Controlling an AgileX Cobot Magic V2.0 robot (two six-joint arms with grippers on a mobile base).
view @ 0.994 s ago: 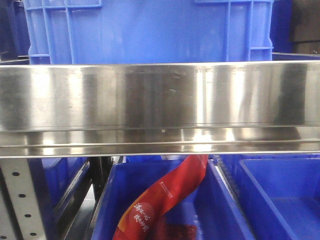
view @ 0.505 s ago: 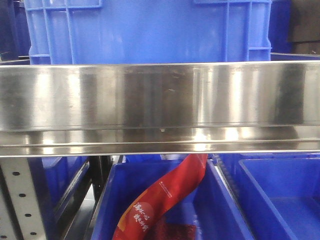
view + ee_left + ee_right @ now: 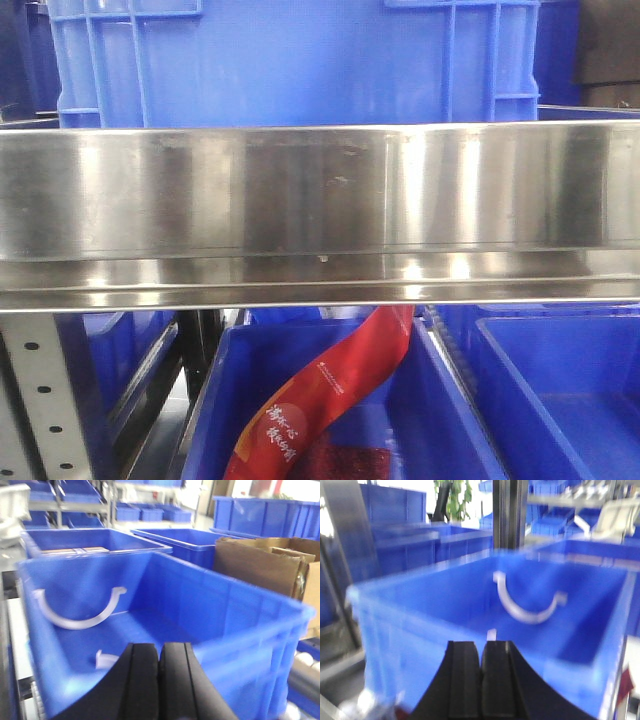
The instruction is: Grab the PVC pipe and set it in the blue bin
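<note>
A storeroom of blue crates on metal racking fills every view. The left gripper (image 3: 159, 680) has its black jaws pressed together with nothing between them, poised at the near rim of a blue bin (image 3: 240, 620). The right gripper (image 3: 481, 680) is likewise closed and empty at the same rim. Inside the bin a curved white PVC pipe (image 3: 80, 612) leans against the far wall; a small white piece (image 3: 106, 659) lies on the floor near the left jaws. A cardboard box (image 3: 260, 562) stands beyond. In the front view a steel shelf rail (image 3: 320, 215) hides both arms; below, a red packet (image 3: 330, 395) rests in a lower crate (image 3: 215, 400), its print too small to read.
</note>
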